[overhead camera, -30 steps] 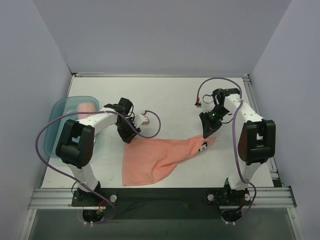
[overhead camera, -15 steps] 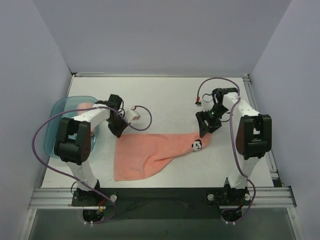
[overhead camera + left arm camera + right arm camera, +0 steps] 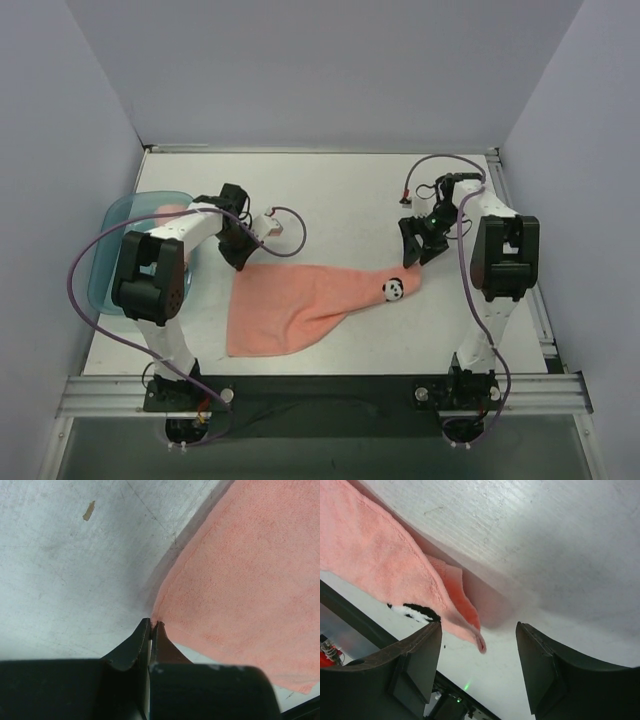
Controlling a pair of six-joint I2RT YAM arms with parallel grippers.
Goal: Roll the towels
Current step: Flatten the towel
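Firmly, left gripper (image 3: 151, 625) pinches the towel (image 3: 240, 580) corner; right gripper (image 3: 479, 626) stands open.

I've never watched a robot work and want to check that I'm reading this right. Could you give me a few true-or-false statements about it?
1. The left gripper pinches a corner of the towel. True.
2. The right gripper is clamped on the towel. False: its jaws stand open and the towel's tip lies free between them.
3. The towel on the table is rolled up. False: it lies spread out, mostly flat.
4. A small panda sits near the towel's right end. True.
5. The tray has a pink cloth in it. True.
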